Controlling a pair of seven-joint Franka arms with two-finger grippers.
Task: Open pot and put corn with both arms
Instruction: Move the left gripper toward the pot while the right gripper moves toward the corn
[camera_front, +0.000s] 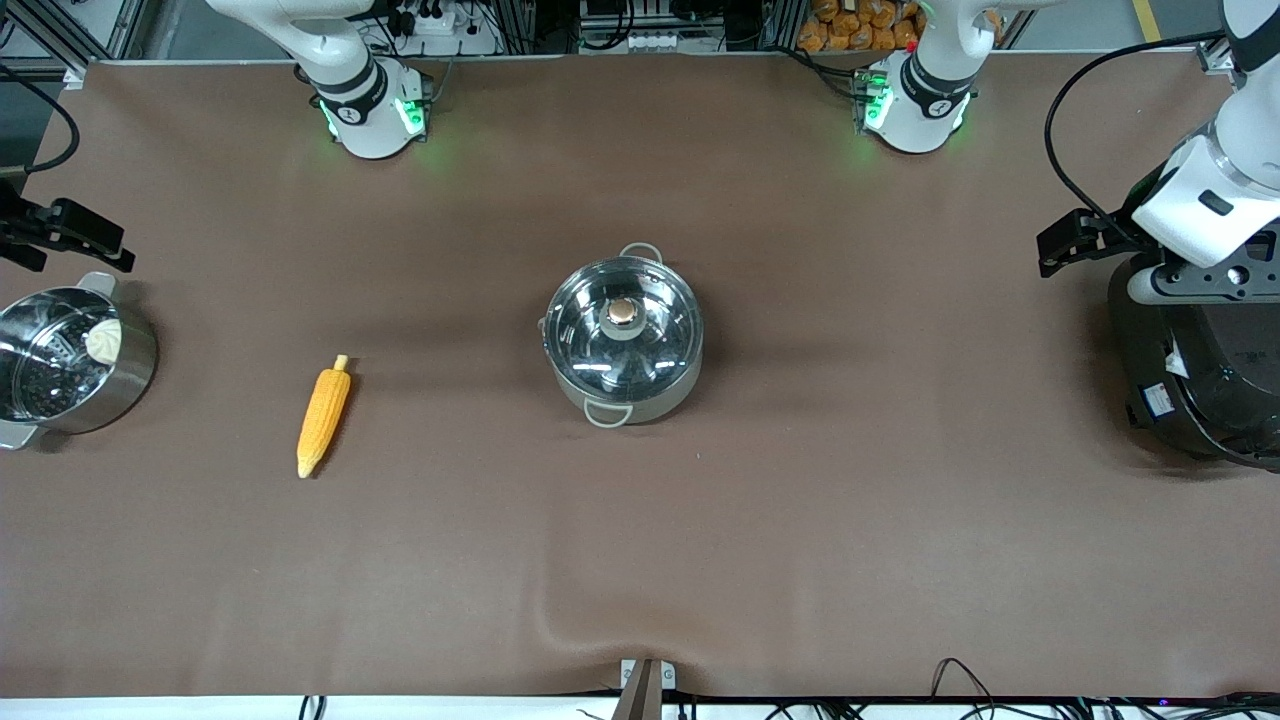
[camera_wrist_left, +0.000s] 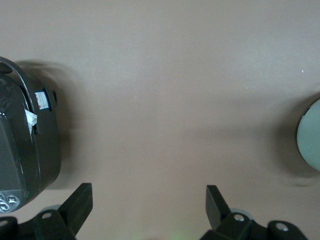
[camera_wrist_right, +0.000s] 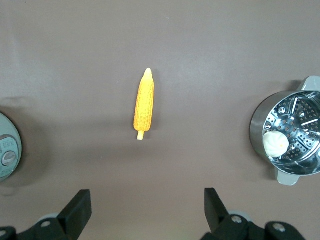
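The pale green pot (camera_front: 622, 385) stands at the table's middle with its glass lid (camera_front: 600, 340) on, copper knob (camera_front: 623, 312) up. The corn (camera_front: 323, 415) lies flat on the cloth toward the right arm's end, pointed tip toward the front camera; it also shows in the right wrist view (camera_wrist_right: 144, 104). My left gripper (camera_front: 1075, 245) hangs open and empty in the air by the rice cooker (camera_front: 1200, 380); its fingers (camera_wrist_left: 80, 202) stand wide apart. My right gripper (camera_front: 65, 235) hangs open and empty by the steamer pot (camera_front: 130, 370), fingers (camera_wrist_right: 77, 207) wide apart, apart from the corn.
The steamer pot with a white bun (camera_front: 103, 340) sits at the right arm's end of the table, and shows in the right wrist view (camera_wrist_right: 260, 125). The big black rice cooker sits at the left arm's end, also in the left wrist view (camera_wrist_left: 22, 150). Brown cloth covers the table.
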